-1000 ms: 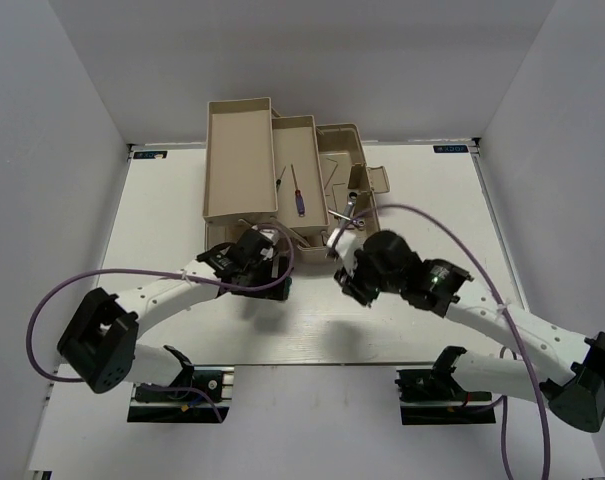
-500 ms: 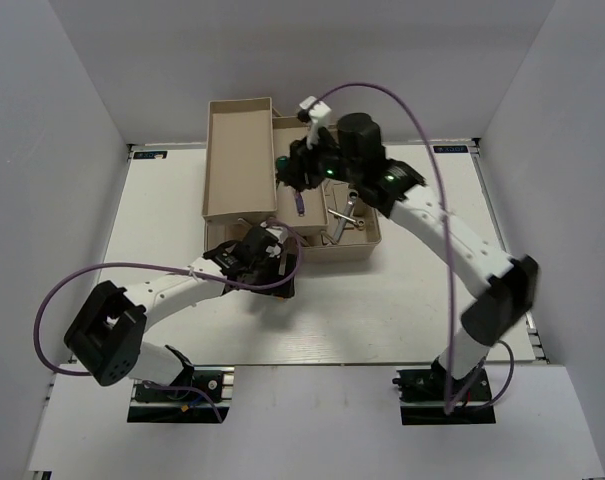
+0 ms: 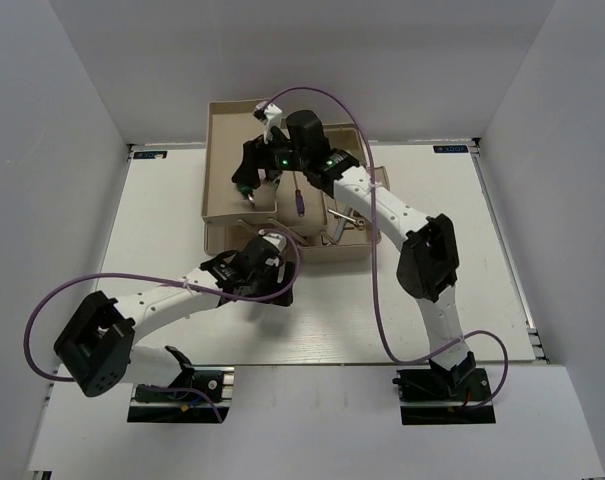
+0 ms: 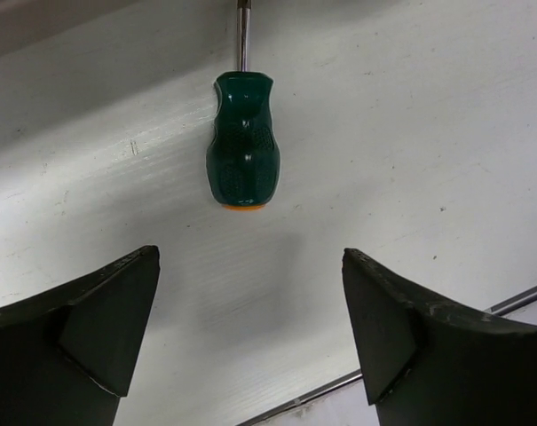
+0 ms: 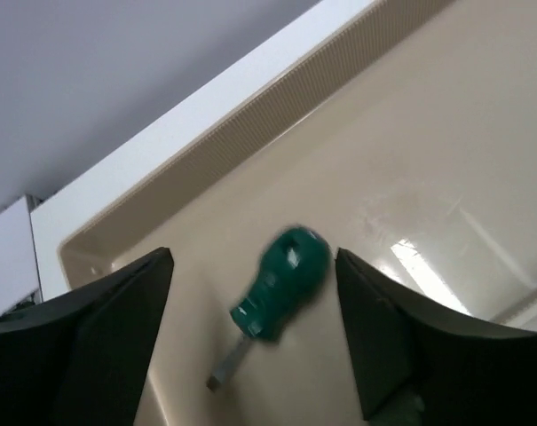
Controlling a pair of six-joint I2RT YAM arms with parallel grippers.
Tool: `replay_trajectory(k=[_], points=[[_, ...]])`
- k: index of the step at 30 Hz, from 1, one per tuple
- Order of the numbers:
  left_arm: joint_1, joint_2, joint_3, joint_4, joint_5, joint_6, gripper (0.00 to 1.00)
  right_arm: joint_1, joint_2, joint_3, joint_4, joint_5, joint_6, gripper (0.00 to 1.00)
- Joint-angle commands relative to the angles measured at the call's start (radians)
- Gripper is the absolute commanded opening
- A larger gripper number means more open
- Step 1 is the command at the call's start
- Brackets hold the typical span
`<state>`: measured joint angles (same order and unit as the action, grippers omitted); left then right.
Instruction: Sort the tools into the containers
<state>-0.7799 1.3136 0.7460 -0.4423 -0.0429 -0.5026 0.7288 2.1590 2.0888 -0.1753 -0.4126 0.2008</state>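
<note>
A stubby green-handled screwdriver with an orange butt cap (image 4: 243, 142) lies on the white table (image 4: 428, 133), at 12 o'clock from the left gripper (image 4: 250, 328). The gripper's dark fingers stand wide apart and touch nothing. The textured handle tapers to a steel shaft that points to 12 o'clock and is cut off by the top edge of the left wrist view.

A second stubby green-handled screwdriver (image 5: 284, 280) is inside the long beige plastic rectangular tray (image 5: 446, 133). Its blade is toward 7 o'clock and its handle toward 1 o'clock. It sits between the spread fingers of the right gripper (image 5: 255, 337) and clear of both. It is blurred, so whether it rests flat on the tray floor cannot be told.

From above, only the green tool on the table is hidden under the left wrist. A thin purple-handled screwdriver (image 3: 298, 205) lies in the middle beige compartment (image 3: 318, 128), at 3 o'clock from the long tray. Silver metal tools (image 3: 340, 226) farther toward 3 o'clock are too small to tell apart, and the white right arm (image 3: 382, 205) crosses over that part of the toolbox.
</note>
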Motion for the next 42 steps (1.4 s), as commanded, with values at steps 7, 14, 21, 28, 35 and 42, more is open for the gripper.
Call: replay_trajectory(k=[7,14,21,28,35,42], points=[[-0.045,0.068,0.041,0.002,-0.133,-0.007,0.91,-0.071,-0.348,-0.245,0.083,-0.103,-0.012,0.84],[-0.076,0.188,0.095,0.034,-0.215,0.003,0.85,-0.155,-0.657,-0.631,0.109,-0.144,-0.049,0.84],[-0.096,0.283,0.148,0.043,-0.284,0.003,0.73,-0.223,-0.811,-0.828,0.094,-0.152,-0.08,0.83],[-0.116,0.378,0.202,0.053,-0.295,0.012,0.51,-0.255,-0.847,-0.903,0.1,-0.175,-0.046,0.82],[-0.159,0.331,0.213,0.021,-0.253,0.03,0.02,-0.275,-0.884,-0.95,0.08,-0.18,-0.089,0.79],[-0.211,0.093,0.248,-0.048,-0.138,0.087,0.0,-0.298,-0.926,-0.98,-0.056,-0.019,-0.192,0.0]])
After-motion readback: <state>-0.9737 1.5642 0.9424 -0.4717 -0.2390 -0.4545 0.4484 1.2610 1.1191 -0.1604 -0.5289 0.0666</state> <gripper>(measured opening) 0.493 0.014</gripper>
